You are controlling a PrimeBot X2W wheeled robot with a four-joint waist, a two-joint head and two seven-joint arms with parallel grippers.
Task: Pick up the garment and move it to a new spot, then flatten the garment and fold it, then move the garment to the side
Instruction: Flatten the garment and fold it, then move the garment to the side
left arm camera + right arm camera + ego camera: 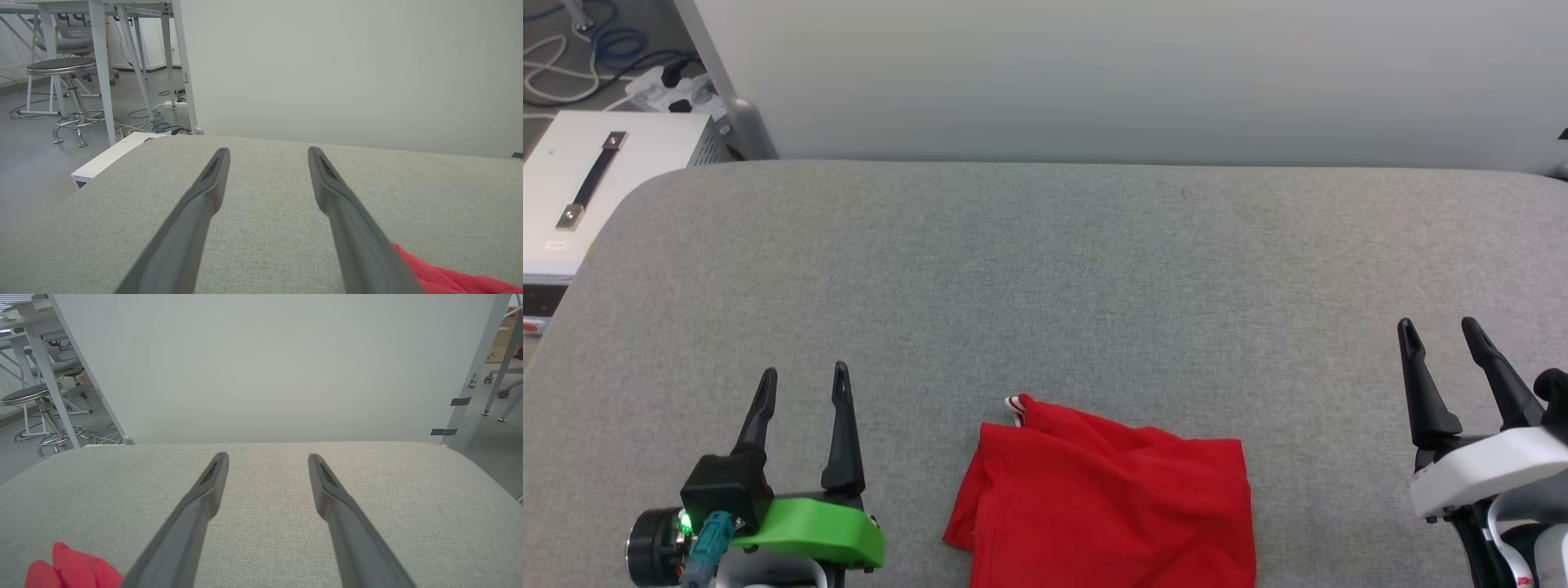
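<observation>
The garment (pixel 1107 502) lies folded into a red block at the near middle of the grey table (pixel 1045 269), a bit of red-and-white striped trim poking out at its far left corner. My left gripper (pixel 805 376) hovers open to its left, nothing between the fingers. My right gripper (pixel 1439 325) stands open well to the right of it, also empty. In the left wrist view the open left gripper (pixel 269 151) points across the bare cloth, with the garment (pixel 449 277) at the lower right. In the right wrist view the open right gripper (pixel 267 456) has the garment (pixel 69 569) at the lower left.
A pale partition wall (pixel 1127 73) stands behind the table's far edge. A white case with a black handle (pixel 592 175) sits off the table's left corner, with cables and a power strip (pixel 674 90) on the floor. A stool (pixel 65 69) and desk legs stand further left.
</observation>
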